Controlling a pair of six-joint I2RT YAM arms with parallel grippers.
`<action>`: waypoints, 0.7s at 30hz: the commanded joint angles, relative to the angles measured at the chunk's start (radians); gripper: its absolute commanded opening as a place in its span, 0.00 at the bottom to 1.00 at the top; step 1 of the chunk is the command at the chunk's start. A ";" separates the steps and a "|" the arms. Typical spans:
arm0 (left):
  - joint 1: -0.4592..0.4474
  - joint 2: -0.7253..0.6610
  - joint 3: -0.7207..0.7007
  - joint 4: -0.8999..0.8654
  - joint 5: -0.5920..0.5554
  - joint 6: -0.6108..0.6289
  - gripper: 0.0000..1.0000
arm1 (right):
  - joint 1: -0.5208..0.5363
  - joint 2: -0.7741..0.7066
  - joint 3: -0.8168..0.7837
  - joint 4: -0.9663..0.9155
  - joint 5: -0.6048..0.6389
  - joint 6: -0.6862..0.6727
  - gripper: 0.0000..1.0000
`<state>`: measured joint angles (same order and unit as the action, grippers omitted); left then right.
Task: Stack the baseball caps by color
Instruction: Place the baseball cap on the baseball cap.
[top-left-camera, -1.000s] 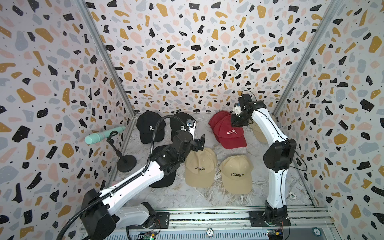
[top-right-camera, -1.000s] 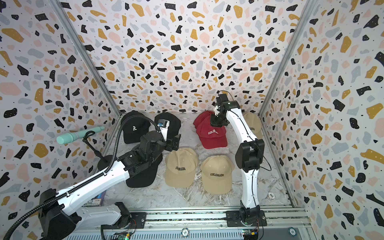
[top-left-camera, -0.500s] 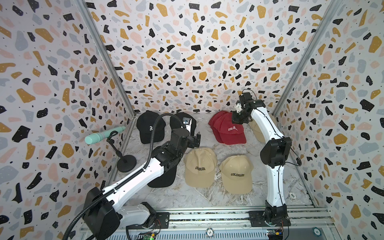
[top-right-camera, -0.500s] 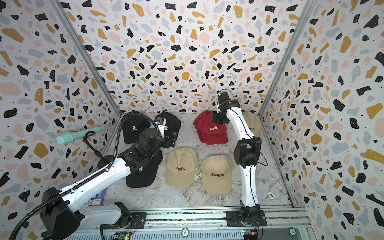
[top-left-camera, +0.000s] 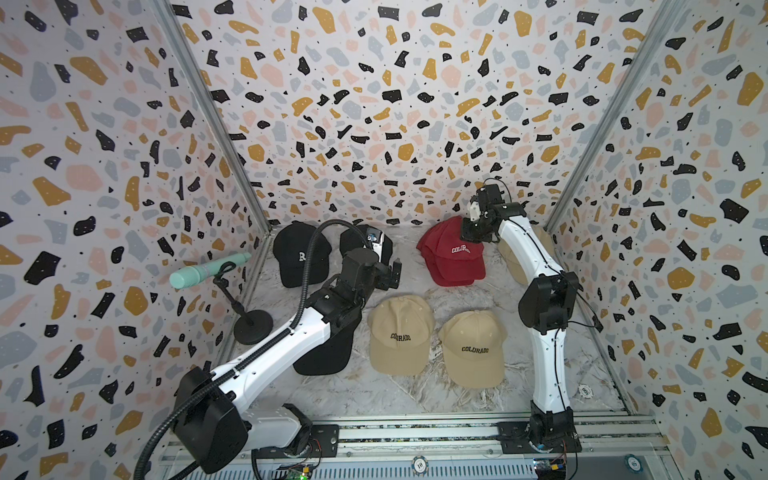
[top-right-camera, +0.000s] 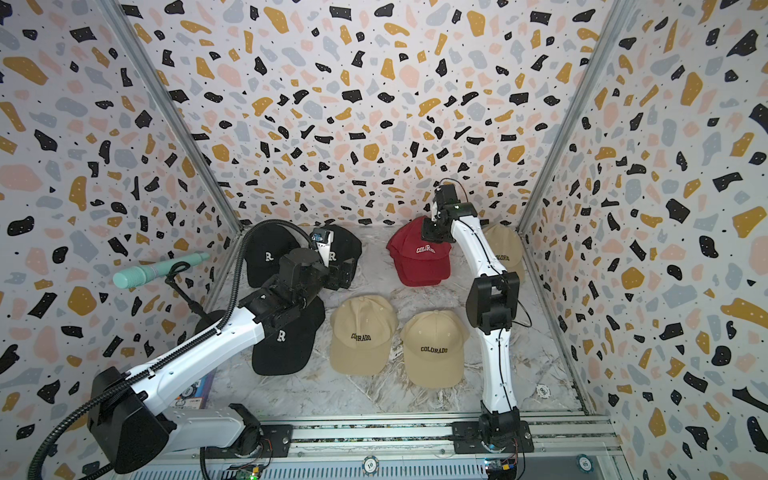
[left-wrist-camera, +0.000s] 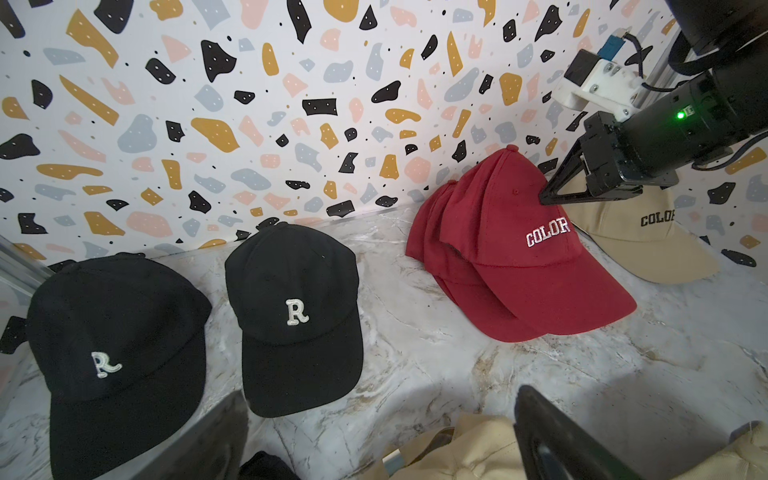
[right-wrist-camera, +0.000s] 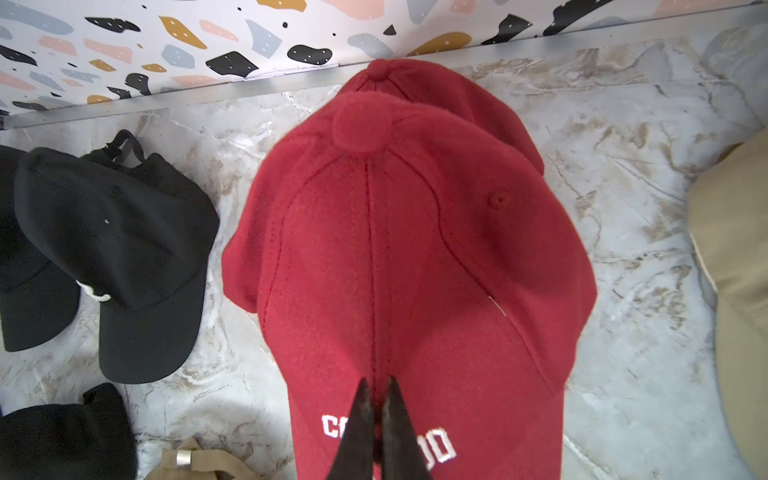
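Front: tan caps (top-left-camera: 399, 332) lie side by side, unmoved. The left gripper (left-wrist-camera: 380, 409) has drawn back toward the black caps (left-wrist-camera: 291, 299), fingers spread wide and empty. Back: the right gripper (right-wrist-camera: 377, 380) pinches the top red cap (right-wrist-camera: 415, 270), now shifted rearward onto the red stack (left-wrist-camera: 432, 232) by the wall (top-left-camera: 374, 124).

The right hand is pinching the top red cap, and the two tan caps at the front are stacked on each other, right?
Not quite. The front ones are not stacked: one tan cap lies beside the other tan cap, as both top views show. The right hand does pinch the top red cap.
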<state>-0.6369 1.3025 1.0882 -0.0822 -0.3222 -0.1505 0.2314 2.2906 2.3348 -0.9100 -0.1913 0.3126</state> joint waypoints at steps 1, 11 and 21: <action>0.011 0.010 0.038 0.021 0.025 0.019 1.00 | 0.005 -0.113 0.001 -0.026 -0.009 -0.013 0.00; 0.017 0.084 0.053 0.076 0.140 -0.014 1.00 | -0.006 -0.330 -0.080 -0.273 0.056 -0.034 0.00; 0.016 0.057 0.002 0.096 0.166 -0.032 1.00 | 0.008 -0.359 -0.248 -0.321 0.040 -0.020 0.00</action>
<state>-0.6235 1.3918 1.1118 -0.0311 -0.1707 -0.1738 0.2314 1.9198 2.1132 -1.1812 -0.1402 0.2886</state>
